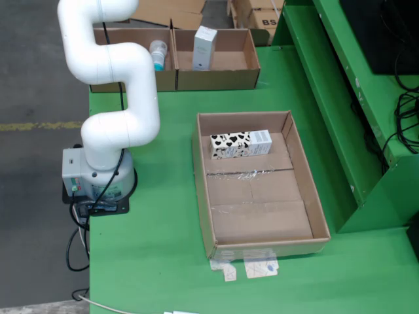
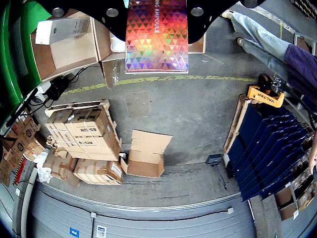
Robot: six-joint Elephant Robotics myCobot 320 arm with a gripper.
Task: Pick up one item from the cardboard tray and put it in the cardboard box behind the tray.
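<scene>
One patterned carton (image 1: 239, 144) lies in the cardboard tray (image 1: 314, 196), far from the arm (image 1: 108, 72), which rears up with its head out of the fixed view. Up on the wrist view, the gripper (image 2: 157, 15) carries a holographic box (image 2: 157, 39) hard against its underside, over the rear cardboard boxes (image 2: 67, 47). It looks light, stiff, glossy; broad faces seem the best hold. Whether jaws or suction, I cannot tell.
</scene>
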